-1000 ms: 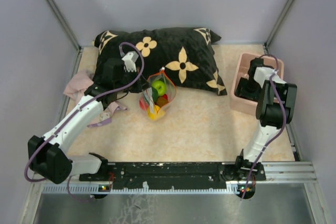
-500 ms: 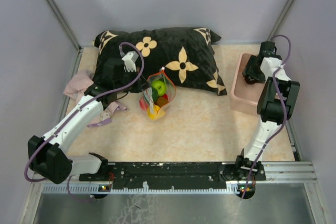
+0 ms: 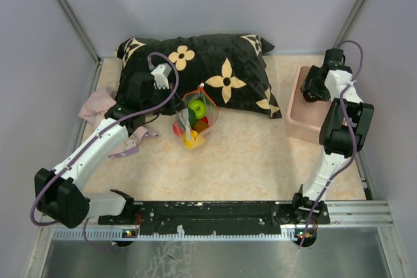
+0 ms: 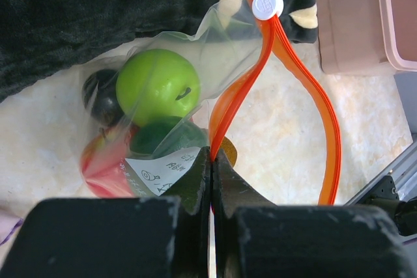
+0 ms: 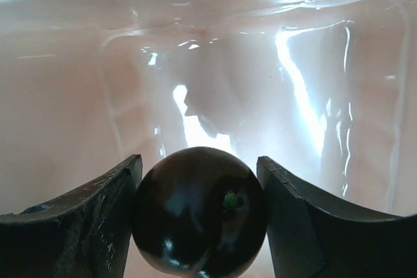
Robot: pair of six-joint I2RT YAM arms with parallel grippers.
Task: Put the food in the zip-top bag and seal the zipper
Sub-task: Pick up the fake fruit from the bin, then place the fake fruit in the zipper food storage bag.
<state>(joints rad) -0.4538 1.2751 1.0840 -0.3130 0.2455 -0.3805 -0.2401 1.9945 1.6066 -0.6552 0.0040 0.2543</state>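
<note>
- Change, right side: a second ago the right arm (image 3: 339, 128) was sunk down inside the pink bin (image 3: 303, 125). Now its wrist is up over the bin's far end, and the right jaws have come out loaded.
- Right jaws: standing fairly wide, clamped on a dark fruit (image 5: 199, 216), round and glossy. The fruit fills the gap, with a finger touching it on each side. The bin's pink wall lies beyond the jaws.
- Meaning: the pick from the bin looks done. The likely next step is to carry the fruit to the bag.
- Left side: no change across the second.
- Left jaws: fully closed, pinching one side of the open zipper (image 4: 287, 50) at the tips.
- Zip-top bag (image 4: 215, 37): directly ahead of the left jaws and hanging from their pinch, resting on the tabletop (image 3: 260, 161) against the black pillow (image 3: 215, 69).
- Zipper state: the two orange strips bow apart ahead of the left jaws and meet at the white slider (image 4: 267, 4) at the far end, so the mouth is open and unsealed.
- Food already bagged: green apple (image 4: 158, 86), plus red, dark and dark-green pieces, all just ahead of the left jaws and to one side.
- Bag is well apart from the right jaws, so a long carry is needed.
- Risk: the mouth is narrow and slack.
</note>
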